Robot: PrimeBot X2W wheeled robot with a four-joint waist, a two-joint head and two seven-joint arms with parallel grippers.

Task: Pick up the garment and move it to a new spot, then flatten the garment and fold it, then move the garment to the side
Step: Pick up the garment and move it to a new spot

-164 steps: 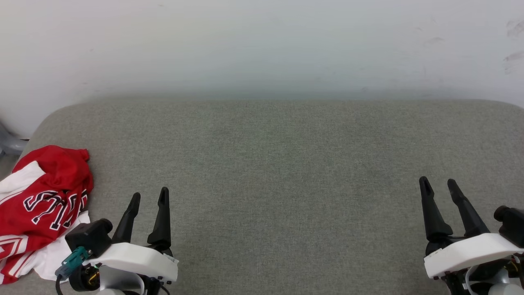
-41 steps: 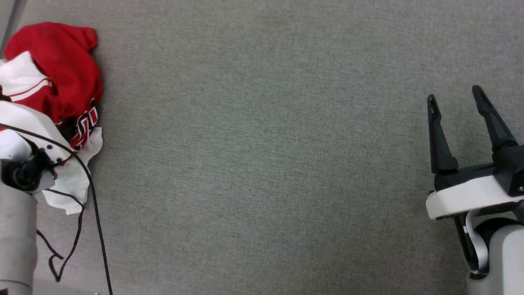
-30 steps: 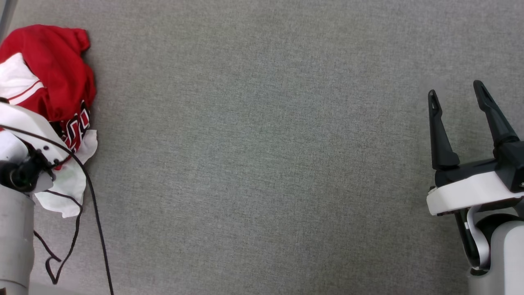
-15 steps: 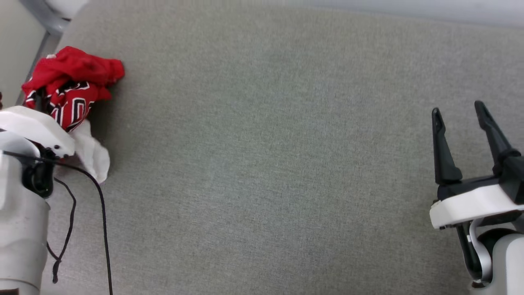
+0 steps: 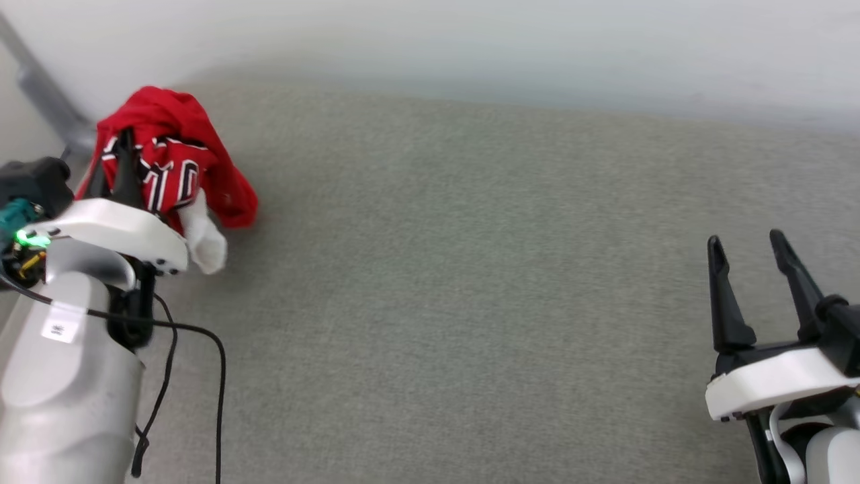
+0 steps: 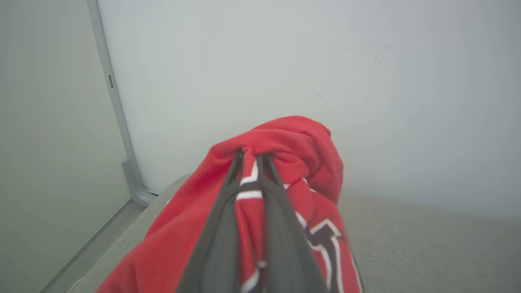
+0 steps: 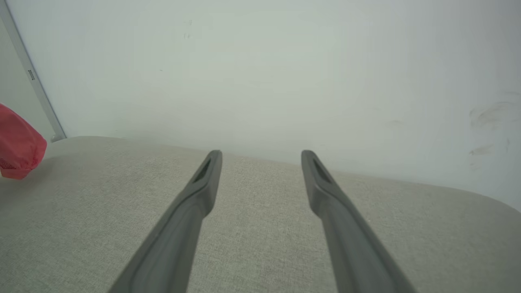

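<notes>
Since the earlier frames the jersey T-shirt (image 5: 176,134) has come up off the grey padded surface (image 5: 470,282), where it lay crumpled at the left edge. It now hangs in a bunch from the left gripper (image 5: 115,144). The head camera has also tilted up, so the pale wall (image 5: 470,40) is back along the top of its view; that shift belongs to the camera and not to the things.

In the left wrist view the left gripper (image 6: 252,156) has its two dark fingers almost together, pinching a fold of red cloth between the tips. The T-shirt (image 6: 297,138) drapes over and around both fingers, black white-edged lettering showing on the right side. In the head view a white sleeve (image 5: 205,245) dangles lowest, toward the near side. I cannot tell whether its end touches the padding. The bundle sits over the far left corner of the surface, near a grey metal post (image 5: 40,94).

A black cable (image 5: 218,376) loops down from the left forearm.

The right gripper (image 5: 744,240) is at the near right, well apart from the T-shirt, its fingers spread wide with nothing between them, hovering over bare padding. In the right wrist view the right gripper (image 7: 262,154) points toward the wall, and a red edge of the T-shirt (image 7: 16,146) shows at far left.
</notes>
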